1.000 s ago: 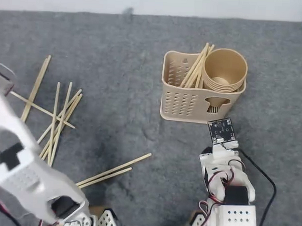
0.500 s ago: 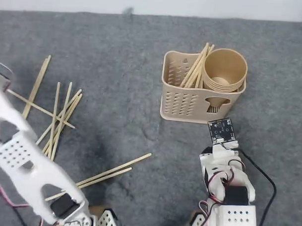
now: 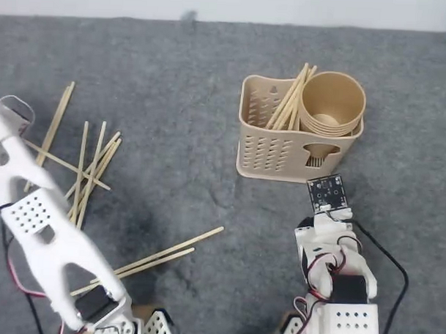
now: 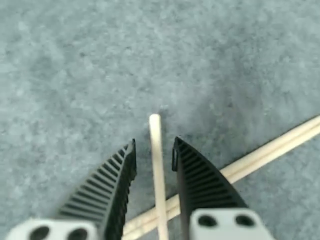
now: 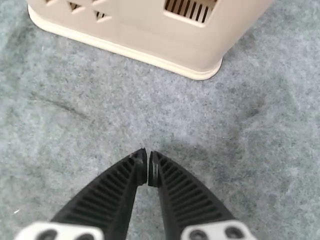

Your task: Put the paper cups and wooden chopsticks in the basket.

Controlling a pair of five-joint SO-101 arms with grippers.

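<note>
The beige basket [image 3: 282,151] stands on the grey carpet and holds stacked paper cups [image 3: 331,105] and a few wooden chopsticks [image 3: 291,96]. Several loose chopsticks [image 3: 87,177] lie scattered at the left, with a pair [image 3: 161,253] nearer the front. My left arm [image 3: 31,211] stretches over the left-hand pile. Its gripper [image 4: 154,142] is open low over the carpet. The end of one chopstick [image 4: 157,165] lies between its fingers, resting across another chopstick [image 4: 270,150]. My right gripper [image 5: 147,165] is shut on nothing, just in front of the basket's wall [image 5: 150,35].
Bare grey carpet lies between the scattered chopsticks and the basket. The right arm [image 3: 333,266] sits at the front right, close to the basket's front side. A pale wall runs along the far edge of the carpet.
My left arm has come down toward the chopsticks at the far left. The right arm, basket and cups have not moved.
</note>
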